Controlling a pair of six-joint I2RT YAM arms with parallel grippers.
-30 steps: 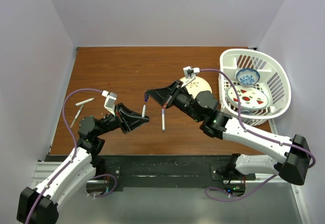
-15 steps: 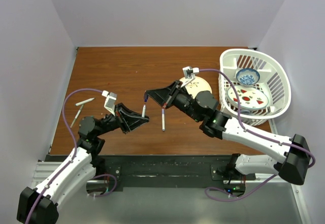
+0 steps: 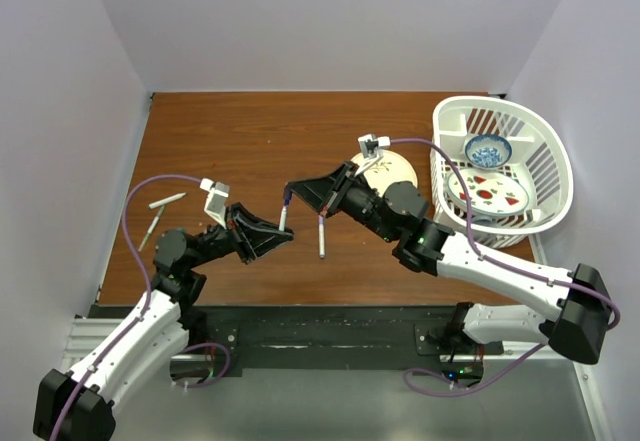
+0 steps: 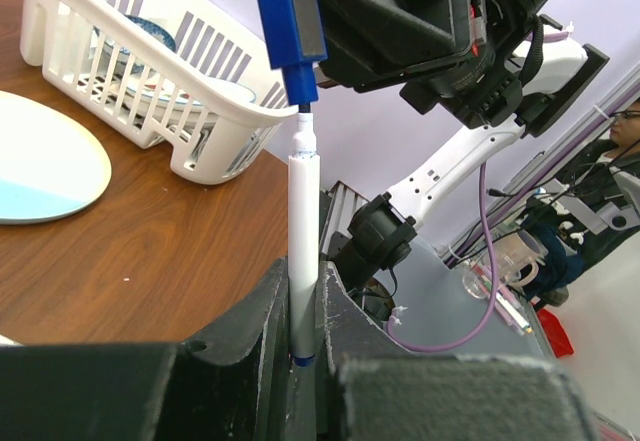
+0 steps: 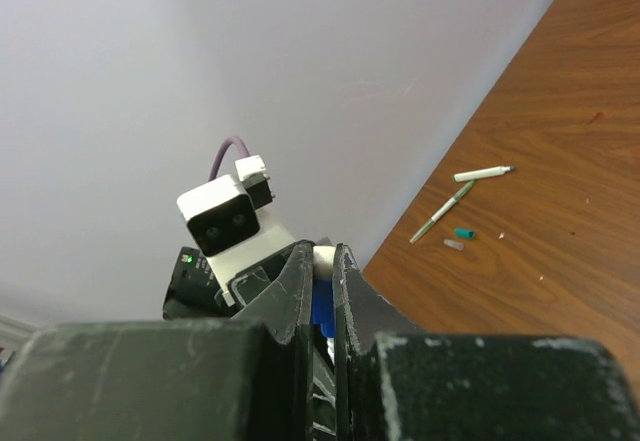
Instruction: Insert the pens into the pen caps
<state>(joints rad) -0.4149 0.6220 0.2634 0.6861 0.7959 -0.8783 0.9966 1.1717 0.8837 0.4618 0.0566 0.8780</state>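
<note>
My left gripper [image 3: 278,232] is shut on a white pen [image 3: 283,217] and holds it upright above the table; in the left wrist view the pen [image 4: 302,221] stands between my jaws [image 4: 300,286]. My right gripper [image 3: 293,190] is shut on a dark blue cap [image 3: 287,195] just above it. In the left wrist view the cap [image 4: 288,31] has its opening right at the pen's tip. The right wrist view shows the cap [image 5: 321,306] between the jaws [image 5: 322,261]. Two more pens [image 3: 167,201] [image 3: 152,229] lie at the far left, with a green cap [image 5: 463,232] beside them.
Another pen [image 3: 321,236] lies on the table just right of my grippers. A round plate [image 3: 398,171] sits behind my right arm. A white basket [image 3: 556,156] at the right holds a blue bowl [image 3: 488,149] and a patterned plate [image 3: 487,193].
My right gripper with the blue cap has stayed almost still above the pen tip. The left gripper and its pen have barely moved.
</note>
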